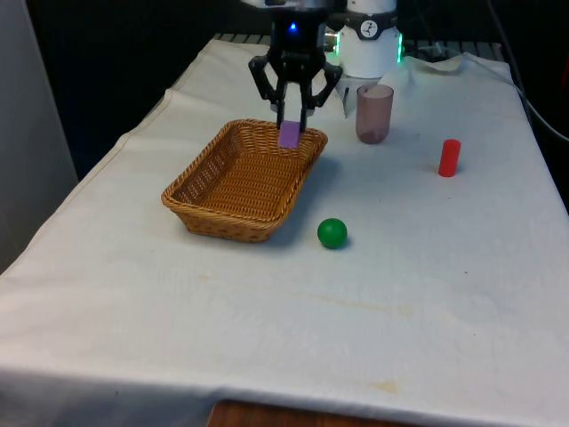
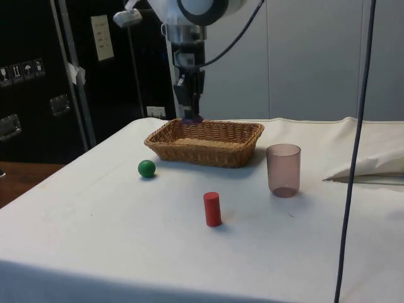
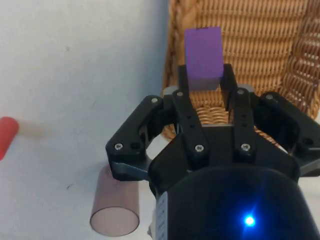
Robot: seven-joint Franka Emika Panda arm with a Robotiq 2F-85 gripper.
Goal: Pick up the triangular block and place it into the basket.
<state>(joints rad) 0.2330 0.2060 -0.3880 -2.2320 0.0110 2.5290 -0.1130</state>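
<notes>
A purple block [image 1: 289,134] hangs in my gripper [image 1: 292,124], whose two fingers are shut on its sides. It is held just above the far end of the woven wicker basket [image 1: 191,178], close to the rim there. In the wrist view the purple block [image 3: 203,55] sticks out past the fingertips of the gripper [image 3: 205,75], with the basket [image 3: 260,45] floor below it. From the side, the gripper [image 2: 190,104] points straight down over the basket [image 2: 208,148], and the block [image 2: 191,117] is only a dark sliver at the rim. The basket holds nothing.
A translucent brownish cup [image 1: 374,113] stands upright just to the front view's right of the basket. A red cylinder [image 1: 449,157] stands further right. A green ball [image 1: 332,232] lies near the basket's near corner. The white cloth runs to the table edges.
</notes>
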